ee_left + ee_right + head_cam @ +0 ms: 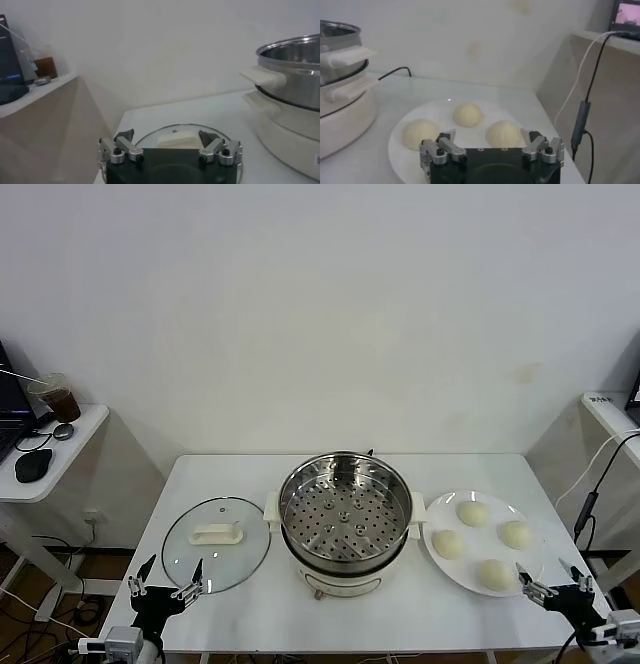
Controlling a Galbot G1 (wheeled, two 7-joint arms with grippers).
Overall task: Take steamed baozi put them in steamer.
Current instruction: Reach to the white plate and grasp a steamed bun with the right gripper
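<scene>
Several cream-white baozi lie on a white plate [440, 566] at the table's right: one at the back [472, 513], one at the right [516, 534], one at the left [448, 544], one at the front [495, 574]. Three of them show in the right wrist view [467, 114] [504, 133] [420, 133]. The steel steamer [345, 519] with its perforated tray stands mid-table, no baozi inside; it also shows in the left wrist view [295, 70]. My right gripper [556, 583] [488, 136] is open at the plate's front right edge. My left gripper [166, 580] [166, 137] is open at the table's front left.
A round glass lid [216, 542] with a white handle lies flat left of the steamer, just beyond my left gripper [175, 138]. A side desk at the left holds a cup [58, 397] and a mouse [33, 465]. A cable [590, 494] hangs at the right.
</scene>
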